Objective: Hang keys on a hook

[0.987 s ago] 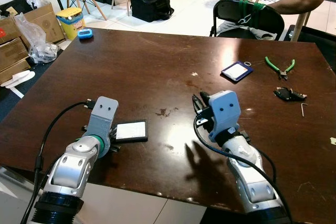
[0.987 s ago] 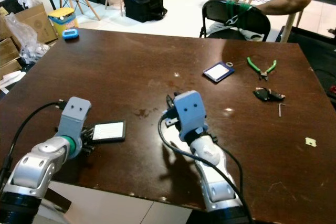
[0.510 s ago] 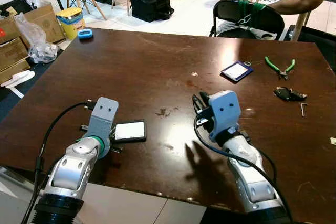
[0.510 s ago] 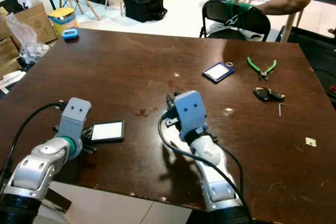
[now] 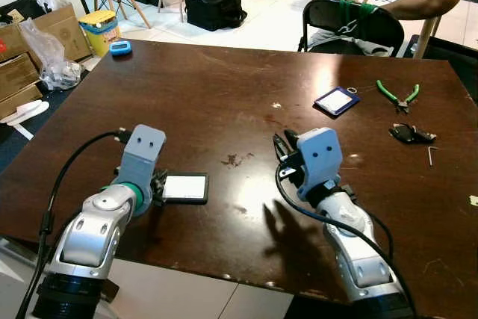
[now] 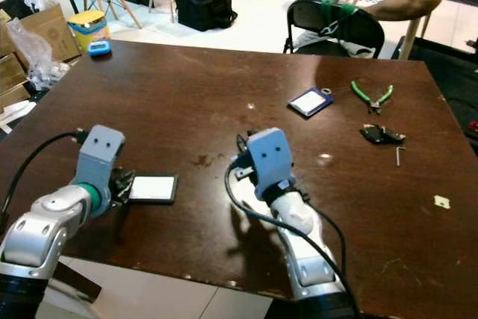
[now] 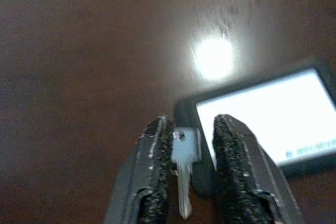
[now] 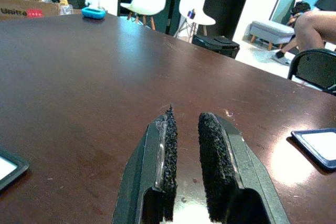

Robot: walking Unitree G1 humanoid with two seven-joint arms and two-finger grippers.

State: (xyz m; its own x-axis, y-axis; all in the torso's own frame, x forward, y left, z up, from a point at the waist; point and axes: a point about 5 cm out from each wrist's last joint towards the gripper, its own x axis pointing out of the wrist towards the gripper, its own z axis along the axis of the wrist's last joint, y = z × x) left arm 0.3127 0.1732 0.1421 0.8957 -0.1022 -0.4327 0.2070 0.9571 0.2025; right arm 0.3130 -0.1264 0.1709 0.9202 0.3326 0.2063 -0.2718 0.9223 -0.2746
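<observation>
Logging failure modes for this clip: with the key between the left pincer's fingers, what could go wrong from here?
1. The left pincer has the silver key between its fingers but does not grip it yet; it may twist or slip out when lifted.
2. It sits right against the black card holder, so a lift could drag that along.
3. No hook is visible on the brown table, so the robot may have to carry the key while walking.

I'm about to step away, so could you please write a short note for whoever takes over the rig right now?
Left claw: low over the table, a silver key between its fingers, at the edge of the black-framed card.
Right claw: hovers above the brown table, a narrow gap between its fingers, holding nothing.
Done: left claw has reached the key.
Left: pick up the key, find the hook and hang the key. A black key bunch lies near the green pliers.
</observation>
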